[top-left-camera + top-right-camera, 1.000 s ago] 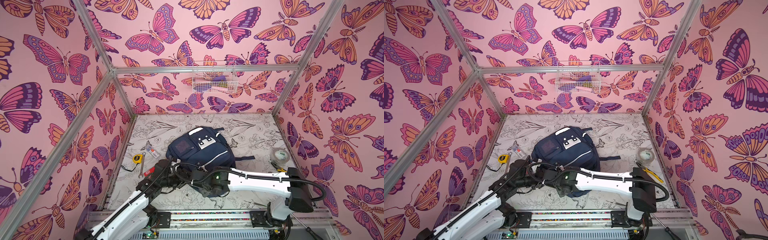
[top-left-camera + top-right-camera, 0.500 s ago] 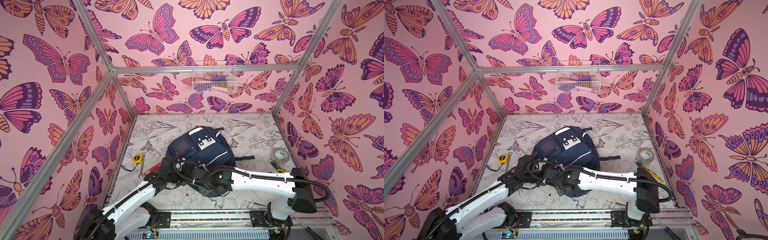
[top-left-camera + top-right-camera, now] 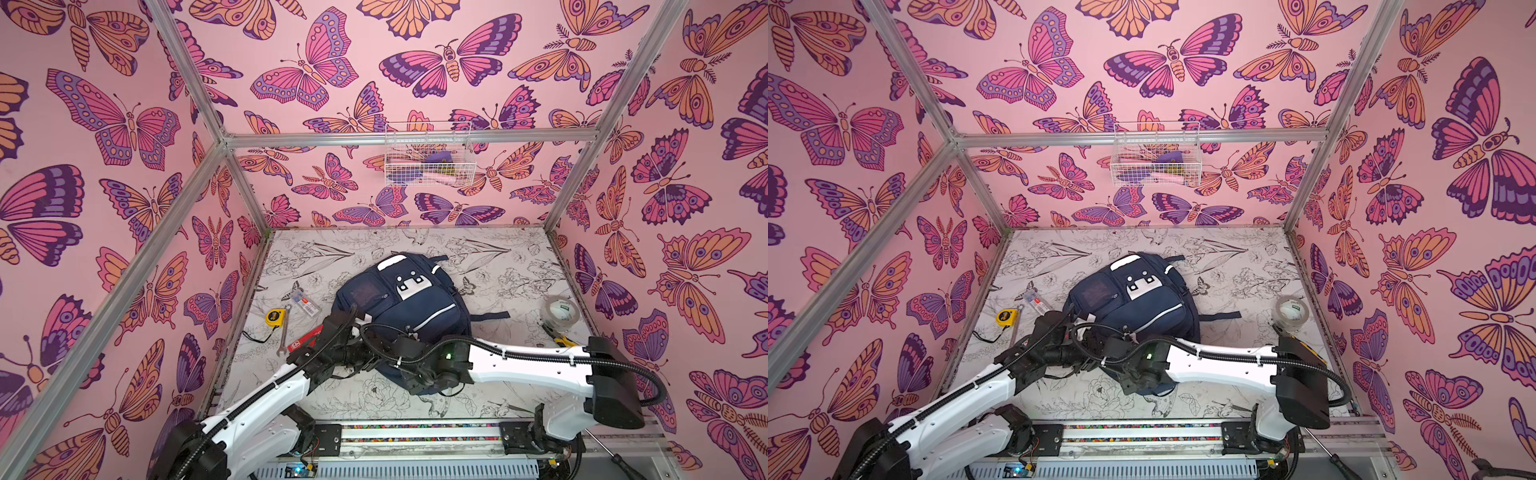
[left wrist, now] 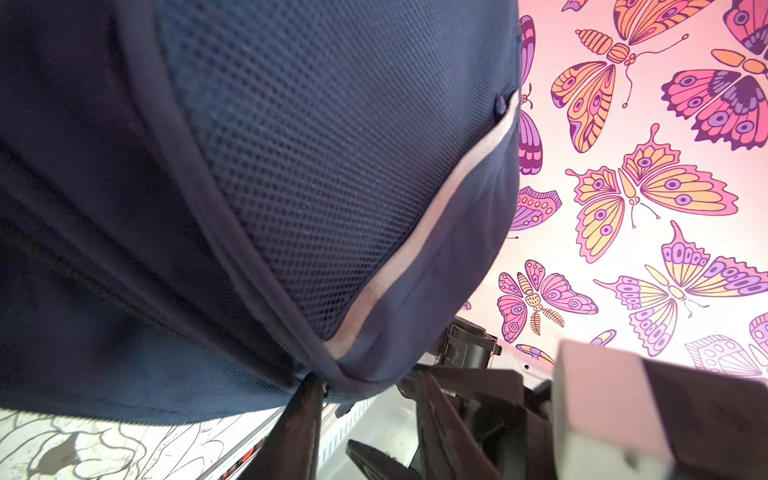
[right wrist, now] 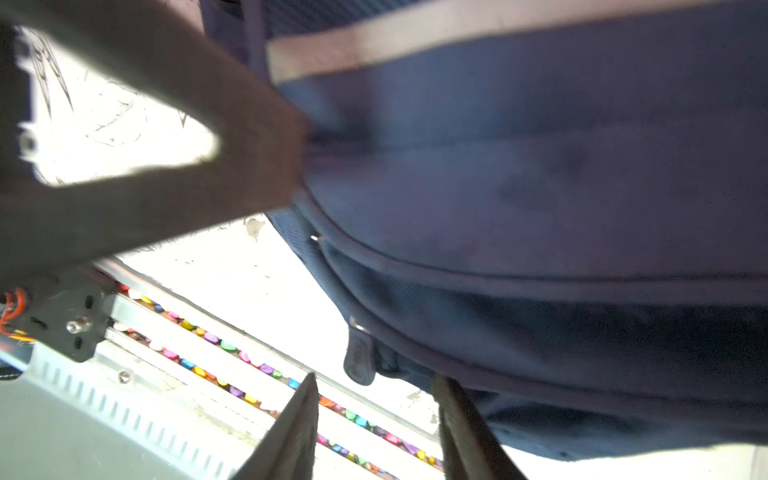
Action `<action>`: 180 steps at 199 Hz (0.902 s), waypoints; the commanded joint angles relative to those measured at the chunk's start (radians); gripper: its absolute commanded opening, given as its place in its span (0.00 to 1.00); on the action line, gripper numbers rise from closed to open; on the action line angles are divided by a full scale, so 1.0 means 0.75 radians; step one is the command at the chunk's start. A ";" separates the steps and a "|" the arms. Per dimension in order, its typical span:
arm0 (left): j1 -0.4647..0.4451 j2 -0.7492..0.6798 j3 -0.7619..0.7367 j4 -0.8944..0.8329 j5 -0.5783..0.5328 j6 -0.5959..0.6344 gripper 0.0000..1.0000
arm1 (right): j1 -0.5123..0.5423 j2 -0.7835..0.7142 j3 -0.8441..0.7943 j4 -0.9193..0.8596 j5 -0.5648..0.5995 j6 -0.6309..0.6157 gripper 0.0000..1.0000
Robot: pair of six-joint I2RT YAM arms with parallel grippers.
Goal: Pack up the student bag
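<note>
Left gripper (image 4: 365,386) pinches the near edge of the large navy-blue fabric backpack (image 3: 399,307). Right gripper (image 5: 374,378) stands parted and empty, just before the grey zipper pull (image 5: 359,357).

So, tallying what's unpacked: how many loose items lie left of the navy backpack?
4: clear plastic packet farthest back, yellow tape measure and silver wrench nearer, red flat box between wrench and backpack. Others may be hidden.

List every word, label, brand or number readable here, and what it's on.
No text can be read.
Red pack: white logo, too small.
Tape roll: green label, blurred.
Packet: red-and-white label, too small.
Tape measure: dark label, too small.
Bag: white patch with black dots, no words.
</note>
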 commanded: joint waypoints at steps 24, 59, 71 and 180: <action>-0.005 -0.004 -0.012 0.015 -0.006 0.013 0.40 | -0.078 -0.067 -0.128 0.277 -0.141 0.058 0.44; -0.007 0.010 -0.004 0.017 0.000 0.020 0.40 | -0.118 -0.047 -0.162 0.369 -0.204 0.059 0.39; -0.007 0.010 -0.006 0.017 0.000 0.020 0.40 | -0.123 -0.036 -0.166 0.378 -0.207 0.059 0.37; -0.007 0.018 0.000 0.032 0.002 0.022 0.41 | -0.129 0.015 -0.172 0.480 -0.296 0.047 0.21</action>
